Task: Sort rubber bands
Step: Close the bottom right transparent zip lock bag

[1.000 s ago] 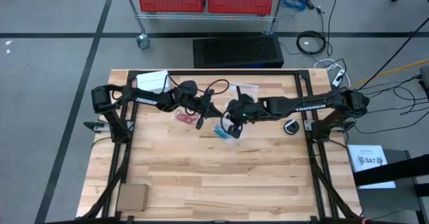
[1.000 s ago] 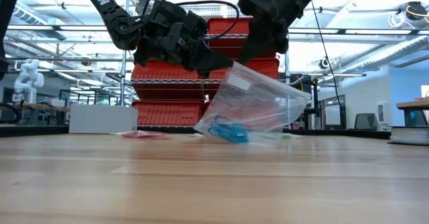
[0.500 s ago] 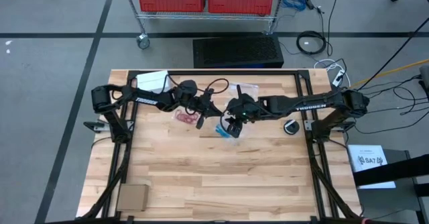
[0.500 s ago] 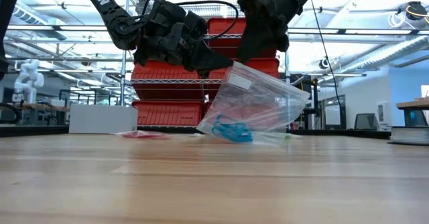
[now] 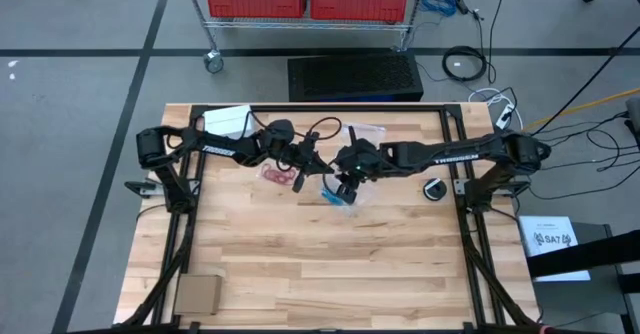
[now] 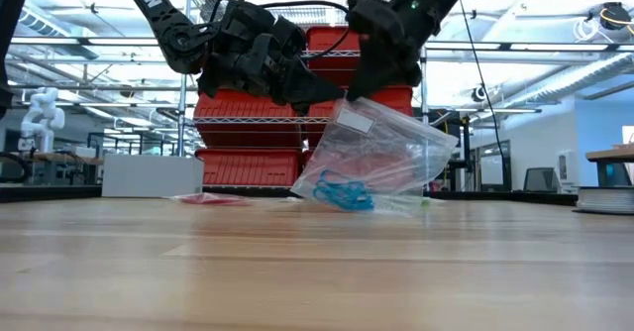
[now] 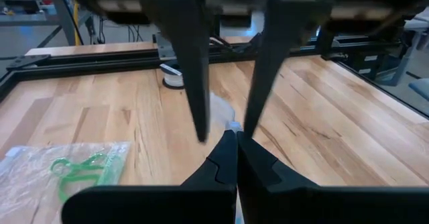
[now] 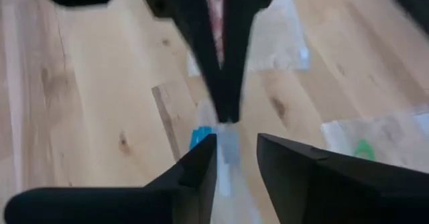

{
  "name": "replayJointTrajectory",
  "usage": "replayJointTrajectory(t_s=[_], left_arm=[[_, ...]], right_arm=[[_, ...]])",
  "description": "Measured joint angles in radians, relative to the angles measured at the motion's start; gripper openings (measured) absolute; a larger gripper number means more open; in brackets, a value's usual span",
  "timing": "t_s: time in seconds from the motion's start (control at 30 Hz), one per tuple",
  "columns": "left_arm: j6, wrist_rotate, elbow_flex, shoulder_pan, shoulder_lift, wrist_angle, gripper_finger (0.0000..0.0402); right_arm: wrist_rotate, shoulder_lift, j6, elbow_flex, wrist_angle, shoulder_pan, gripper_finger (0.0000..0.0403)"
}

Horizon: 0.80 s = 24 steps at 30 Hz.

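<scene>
From above, the left gripper (image 5: pixel 303 166) and the right gripper (image 5: pixel 347 182) meet near the middle of the table (image 5: pixel 300 274) over a clear bag (image 5: pixel 340 196) with blue bands (image 5: pixel 334 195) inside. The arms hide most of the bag. A red bag (image 5: pixel 275 175) lies just beside the left gripper. From table height, the left gripper pinches the top edge of the clear bag (image 6: pixel 381 158), jaws together on the plastic. It hangs tilted, its low corner on the wood, and the blue bands (image 6: pixel 343 192) sit in that corner. The red bag (image 6: pixel 210 199) lies flat behind. From the left wrist, its fingers (image 7: pixel 224 163) are pressed together, and a green bag (image 7: pixel 64 169) lies on the wood, half cut off. The right wrist view is blurry; a bit of blue (image 8: pixel 200 137) shows near its fingers (image 8: pixel 201 163).
</scene>
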Motion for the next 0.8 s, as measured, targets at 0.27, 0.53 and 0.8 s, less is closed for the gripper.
replayJointTrajectory(t_s=[0.27, 0.53, 0.8], left_arm=[[0.0, 0.0, 0.0, 0.0, 0.0, -0.002, 0.0], [0.0, 0.0, 0.0, 0.001, 0.0, -0.001, 0.0], [0.0, 0.0, 0.0, 0.001, 0.0, -0.005, 0.0]], right_arm=[[-0.019, 0.043, -0.007, 0.0, 0.0, 0.0, 0.0087], [-0.019, 0.009, 0.004, 0.0, -0.008, 0.0, 0.0031], [-0.02, 0.006, 0.011, 0.0, -0.001, 0.0, 0.0066]])
